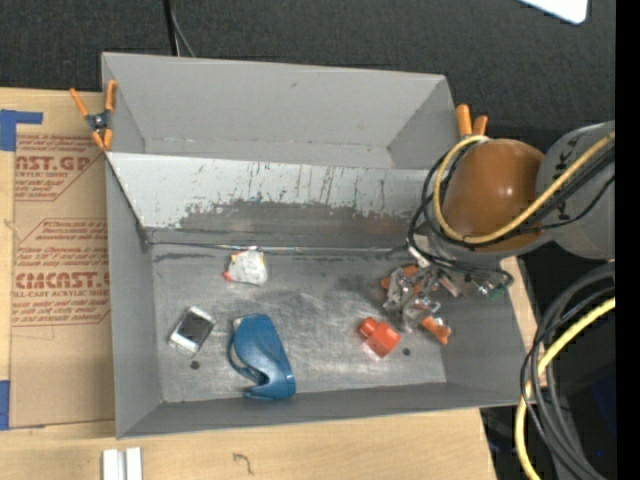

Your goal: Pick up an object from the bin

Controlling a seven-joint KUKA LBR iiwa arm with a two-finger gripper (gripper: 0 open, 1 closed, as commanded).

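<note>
My gripper [408,294] is low in the right part of the bin, under the orange wrist cover. A small red-orange block [379,336] lies on the floor just below and left of it. The smaller orange piece [435,328] at the gripper's lower right side is one of its own fingertips.
A curved blue plastic thing [262,357] lies near the front wall at the middle. A small silver-white square thing [192,328] lies to its left. A crumpled white wrapper with a red bit [247,266] sits near the back wall, left of centre.
</note>
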